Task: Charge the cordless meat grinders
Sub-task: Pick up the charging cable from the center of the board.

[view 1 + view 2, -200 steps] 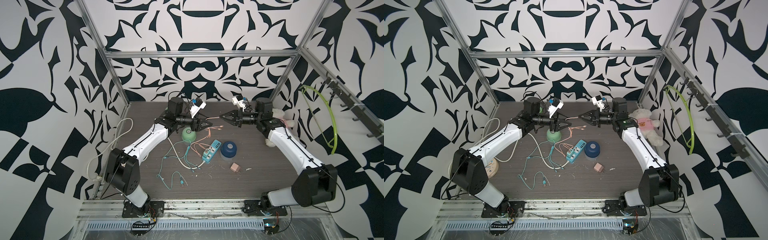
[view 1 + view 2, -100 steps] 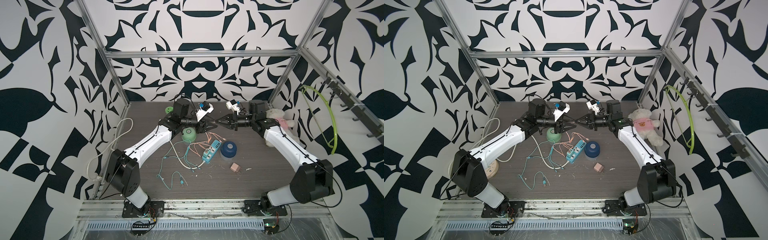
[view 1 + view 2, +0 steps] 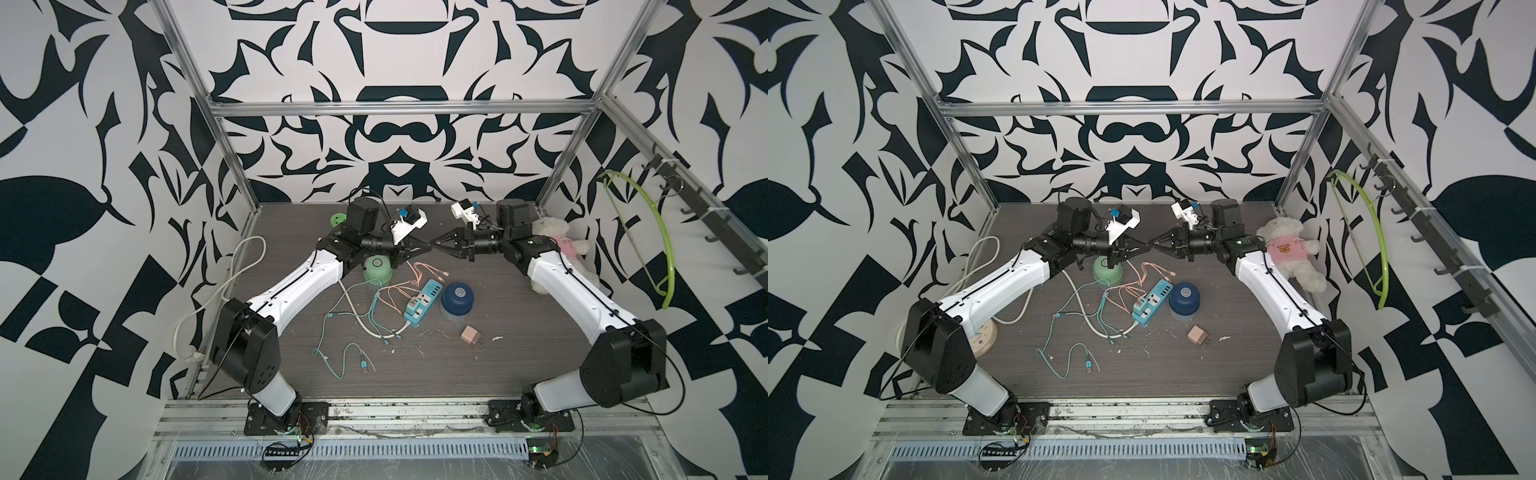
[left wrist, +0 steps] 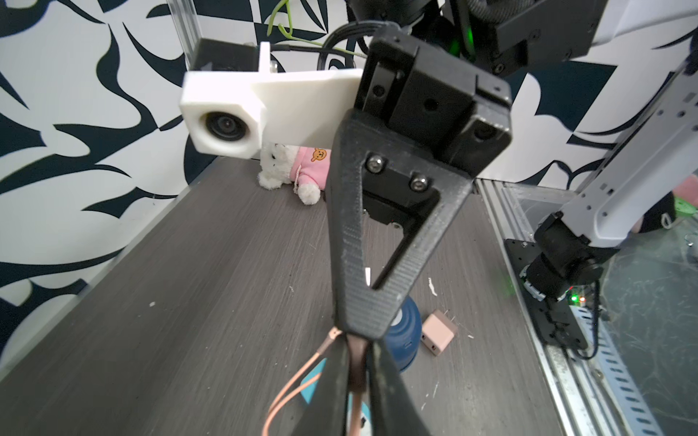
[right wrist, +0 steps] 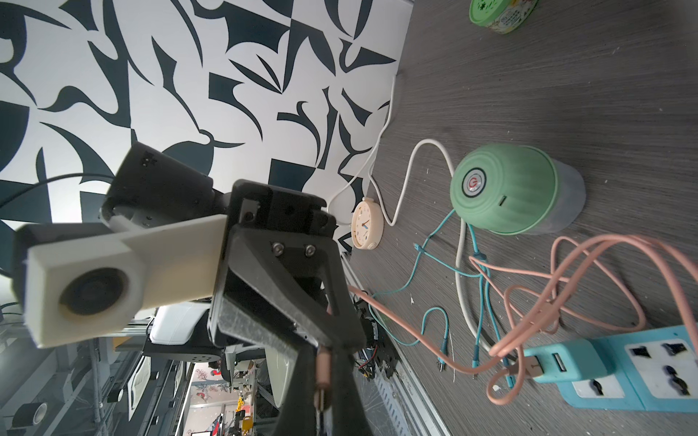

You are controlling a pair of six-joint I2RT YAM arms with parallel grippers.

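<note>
In both top views the left tool (image 3: 428, 249) and right tool (image 3: 436, 245) met tip to tip above the tabletop (image 3: 519, 353); the mint green grinder (image 3: 377, 268) stood partly hidden by the left wrist, and the dark blue grinder (image 3: 458, 297) stood just beside the power strip (image 3: 422, 305). The left wrist view showed the left tool clenched on the pink cable (image 4: 287, 392). The right wrist view showed the right tool clamped on that cable's plug end, with the mint green grinder upright on the tabletop.
</note>
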